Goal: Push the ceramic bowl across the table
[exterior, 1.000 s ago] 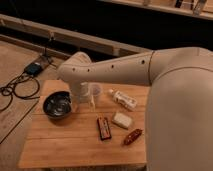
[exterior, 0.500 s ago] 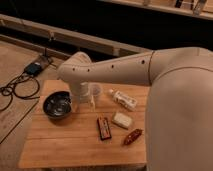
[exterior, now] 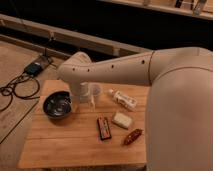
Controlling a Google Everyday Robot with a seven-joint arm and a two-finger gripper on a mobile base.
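Claw [exterior: 78, 100] just beside ceramic bowl [exterior: 57, 105]

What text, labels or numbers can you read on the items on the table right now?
No text can be read.
The white packet: markings, unreadable.
The dark bar wrapper: markings, unreadable.
The ceramic bowl and the cup: no text visible.
The gripper, down between bowl and cup: no text visible.

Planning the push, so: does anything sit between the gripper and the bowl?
Nothing visible does. The gripper hangs close beside the bowl's right rim, over the table's left half. The cup stands on the gripper's far side, away from the bowl.
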